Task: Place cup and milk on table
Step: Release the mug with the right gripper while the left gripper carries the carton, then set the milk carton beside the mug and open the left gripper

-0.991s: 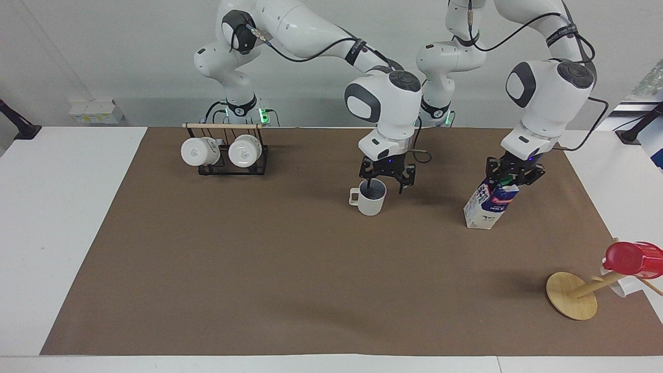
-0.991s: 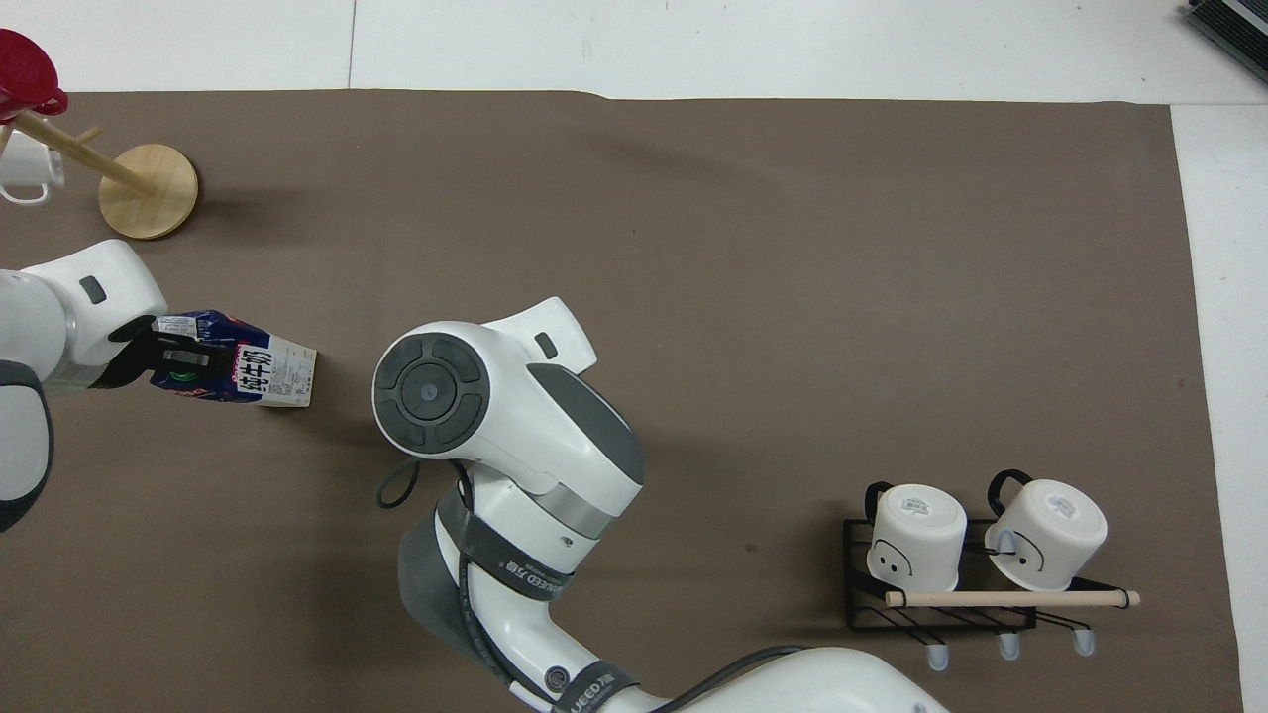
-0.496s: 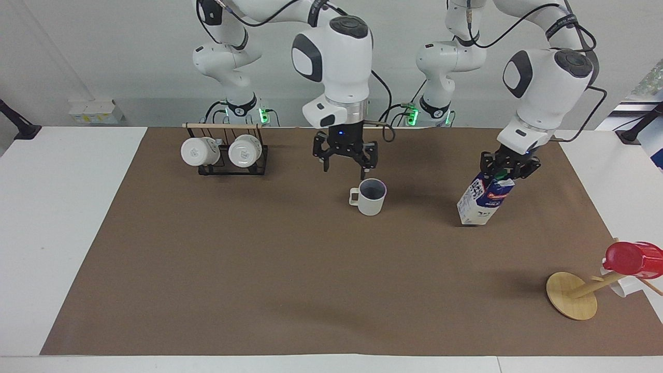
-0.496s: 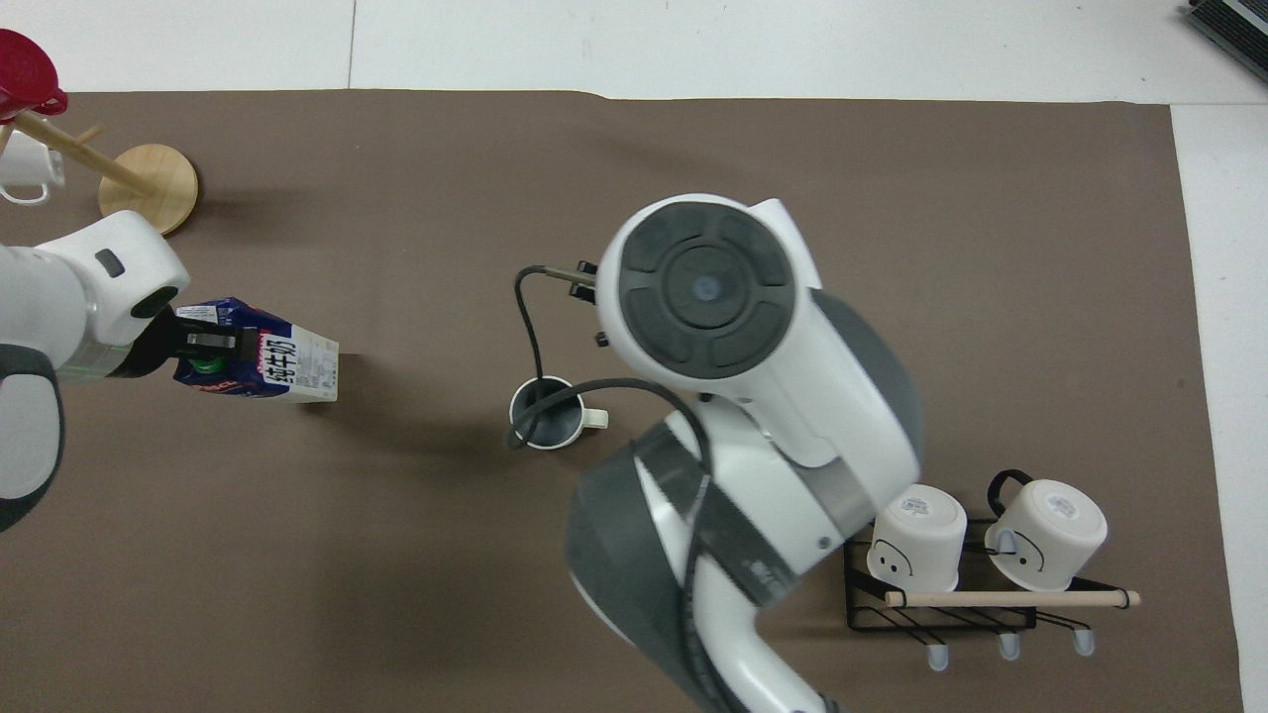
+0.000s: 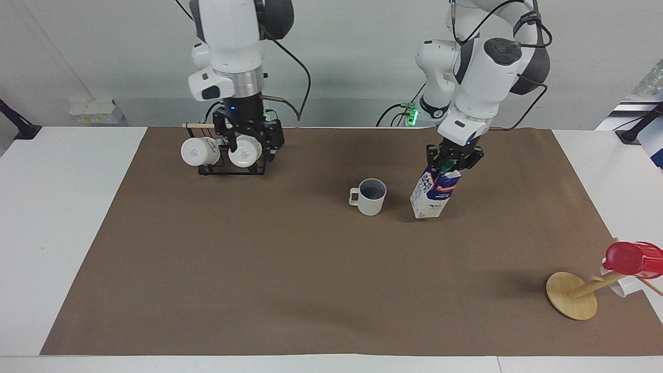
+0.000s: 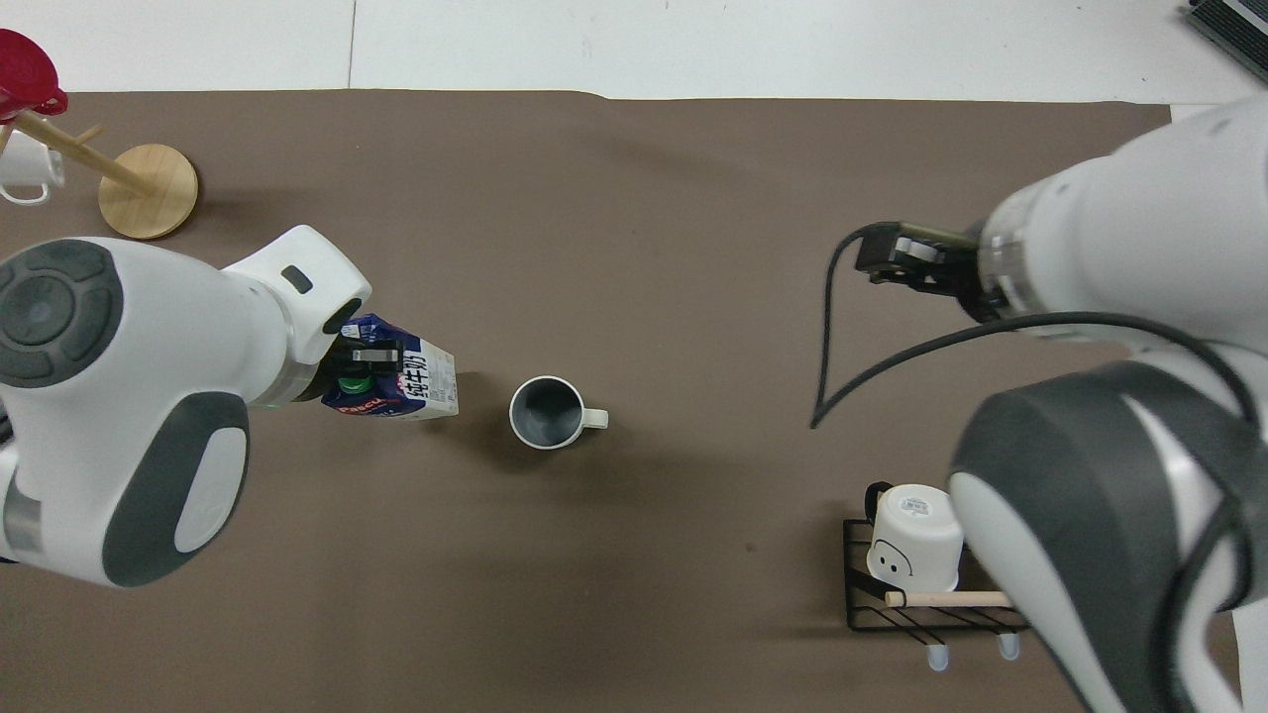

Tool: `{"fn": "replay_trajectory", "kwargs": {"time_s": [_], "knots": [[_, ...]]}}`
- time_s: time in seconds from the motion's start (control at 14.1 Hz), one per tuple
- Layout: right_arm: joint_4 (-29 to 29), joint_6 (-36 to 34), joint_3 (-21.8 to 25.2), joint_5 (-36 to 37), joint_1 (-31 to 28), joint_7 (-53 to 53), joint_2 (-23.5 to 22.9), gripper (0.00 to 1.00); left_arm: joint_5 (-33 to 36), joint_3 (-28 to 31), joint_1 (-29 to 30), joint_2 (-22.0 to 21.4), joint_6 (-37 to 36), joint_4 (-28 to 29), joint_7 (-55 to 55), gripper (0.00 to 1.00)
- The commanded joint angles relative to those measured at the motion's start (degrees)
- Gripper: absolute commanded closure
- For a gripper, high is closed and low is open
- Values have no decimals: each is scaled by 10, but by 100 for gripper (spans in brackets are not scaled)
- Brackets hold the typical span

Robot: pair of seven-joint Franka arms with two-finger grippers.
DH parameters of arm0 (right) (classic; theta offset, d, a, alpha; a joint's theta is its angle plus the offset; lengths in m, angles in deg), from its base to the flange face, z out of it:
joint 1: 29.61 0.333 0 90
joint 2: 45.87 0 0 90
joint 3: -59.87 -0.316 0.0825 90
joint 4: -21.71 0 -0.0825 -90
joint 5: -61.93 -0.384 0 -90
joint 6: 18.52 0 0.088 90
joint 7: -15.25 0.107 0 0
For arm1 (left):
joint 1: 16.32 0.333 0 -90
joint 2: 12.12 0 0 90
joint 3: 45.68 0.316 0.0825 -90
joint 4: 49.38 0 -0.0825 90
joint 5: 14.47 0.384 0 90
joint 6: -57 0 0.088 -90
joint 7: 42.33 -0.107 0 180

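The off-white cup (image 5: 369, 197) (image 6: 545, 412) stands upright on the table's brown sheet (image 5: 259, 269), free of both grippers. The blue and white milk (image 5: 434, 194) (image 6: 396, 381) hangs tilted just beside the cup, toward the left arm's end. My left gripper (image 5: 453, 160) (image 6: 362, 356) is shut on its top by the green cap. The carton's lower edge is at the sheet; I cannot tell if it touches. My right gripper (image 5: 248, 140) is open and holds nothing, up in front of the mug rack (image 5: 233, 168).
Two white mugs (image 5: 194, 151) (image 5: 244, 151) hang on the black rack (image 6: 892, 614) near the right arm's base. An upright wooden stand (image 5: 572, 295) (image 6: 149, 191) carries a red cup (image 5: 632, 258) at the left arm's end, far from the robots.
The right gripper let go of the cup, rose and swung out in front of the mug rack. The left gripper carried the milk across the sheet to just beside the cup.
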State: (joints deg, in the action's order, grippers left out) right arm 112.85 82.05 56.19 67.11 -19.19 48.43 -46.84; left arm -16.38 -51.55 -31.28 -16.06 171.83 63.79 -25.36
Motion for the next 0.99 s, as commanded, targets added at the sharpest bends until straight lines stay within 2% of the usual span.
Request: {"fn": "replay_trajectory", "kwargs": {"time_s": [0.0,0.35,0.71,0.92], "knots": [[33,-20,-7,-15,-58,-77,41,0,-3,10,-25,-5,-4,6,23,52],[26,-65,-1,-30,-109,-151,60,0,10,10,-24,-15,14,49,19,52],[-46,-107,-1,-30,-114,-158,30,0,10,10,-30,-17,25,62,22,52],[-54,-119,-2,-26,-113,-161,27,0,10,10,-32,-18,40,72,22,52]]}}
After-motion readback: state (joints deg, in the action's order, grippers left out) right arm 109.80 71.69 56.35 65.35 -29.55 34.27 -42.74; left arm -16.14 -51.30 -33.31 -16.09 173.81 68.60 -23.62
